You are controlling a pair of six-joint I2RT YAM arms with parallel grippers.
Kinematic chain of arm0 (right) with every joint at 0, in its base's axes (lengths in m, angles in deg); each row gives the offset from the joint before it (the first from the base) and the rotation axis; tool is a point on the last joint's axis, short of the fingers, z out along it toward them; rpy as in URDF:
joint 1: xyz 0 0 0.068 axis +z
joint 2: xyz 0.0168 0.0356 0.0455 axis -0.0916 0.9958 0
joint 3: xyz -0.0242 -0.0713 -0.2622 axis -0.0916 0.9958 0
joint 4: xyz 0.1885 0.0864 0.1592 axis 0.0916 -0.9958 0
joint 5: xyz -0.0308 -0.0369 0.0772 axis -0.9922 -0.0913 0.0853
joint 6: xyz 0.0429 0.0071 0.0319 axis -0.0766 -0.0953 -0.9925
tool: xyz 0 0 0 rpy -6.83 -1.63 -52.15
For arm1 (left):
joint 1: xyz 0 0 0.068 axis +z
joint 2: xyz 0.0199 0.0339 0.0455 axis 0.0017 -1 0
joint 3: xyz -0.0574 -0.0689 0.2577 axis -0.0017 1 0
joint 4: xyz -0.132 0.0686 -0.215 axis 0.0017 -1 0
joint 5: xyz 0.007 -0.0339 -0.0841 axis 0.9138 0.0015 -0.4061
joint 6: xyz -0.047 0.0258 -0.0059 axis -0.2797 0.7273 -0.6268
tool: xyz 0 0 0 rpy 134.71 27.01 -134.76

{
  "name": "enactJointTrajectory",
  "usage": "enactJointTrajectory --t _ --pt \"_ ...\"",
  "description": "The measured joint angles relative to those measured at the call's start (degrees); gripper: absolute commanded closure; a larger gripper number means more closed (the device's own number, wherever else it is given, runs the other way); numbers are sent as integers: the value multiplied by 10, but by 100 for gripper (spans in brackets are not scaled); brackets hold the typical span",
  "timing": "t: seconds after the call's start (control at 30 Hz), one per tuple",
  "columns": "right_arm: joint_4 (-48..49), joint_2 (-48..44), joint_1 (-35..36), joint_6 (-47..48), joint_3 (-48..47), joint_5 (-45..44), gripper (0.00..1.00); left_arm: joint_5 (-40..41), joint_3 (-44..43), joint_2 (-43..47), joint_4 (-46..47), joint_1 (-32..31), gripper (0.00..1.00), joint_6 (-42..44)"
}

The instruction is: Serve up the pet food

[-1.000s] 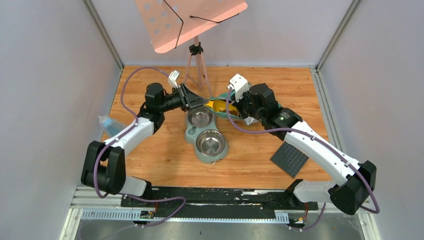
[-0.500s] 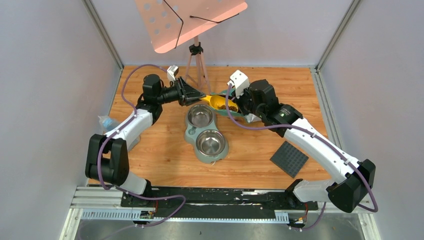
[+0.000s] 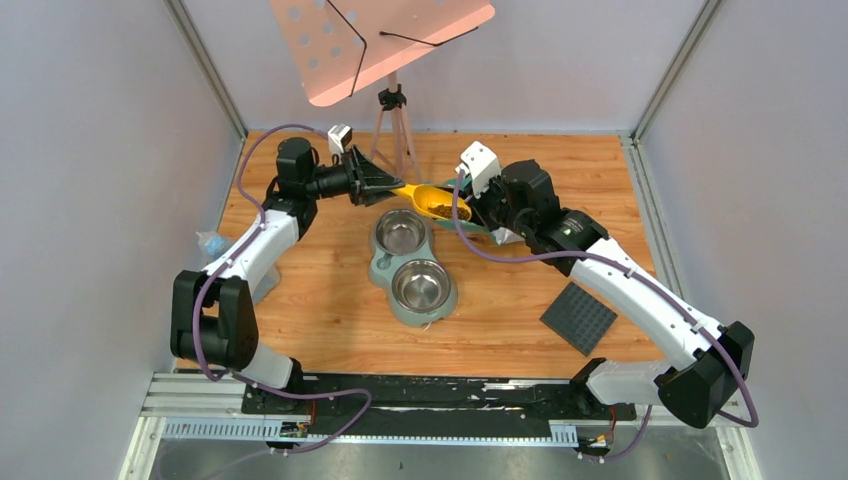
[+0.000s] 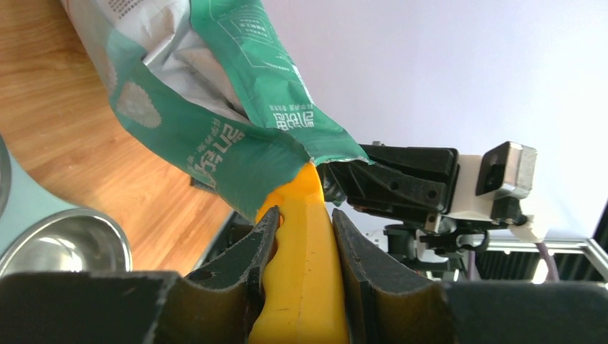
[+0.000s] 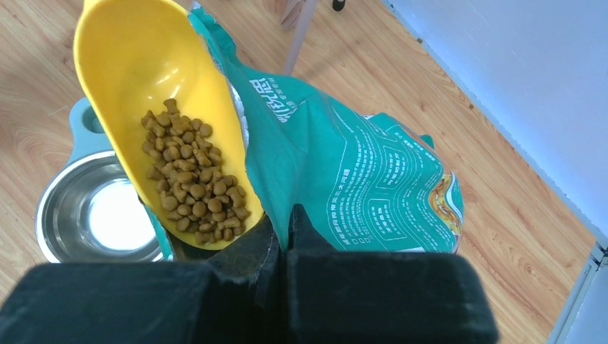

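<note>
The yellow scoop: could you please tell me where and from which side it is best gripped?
Grip the yellow scoop by its narrow handle, coming from the end away from the teal bag, fingers on its flat sides, as the left gripper does. Its cup holds pet food, so keep the open side up.

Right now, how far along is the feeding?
Done: the yellow scoop is loaded with kibble. In hand: the left tool grips its handle while the right tool pinches the bag. Left: both steel bowls are empty, so pouring remains.

Smooth yellow plastic scoop (image 5: 143, 72); matt pet food (image 5: 190, 186); shiny metal bowls (image 3: 421, 285); glossy bag (image 5: 358, 165); wood-grain table (image 3: 330, 320).
</note>
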Motion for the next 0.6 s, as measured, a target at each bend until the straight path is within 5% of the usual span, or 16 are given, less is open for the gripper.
enactJointTrajectory --t 0.6 --pt "-45 13 -4 24 -37 -7 100 -50 33 -25 155 37 100 -165"
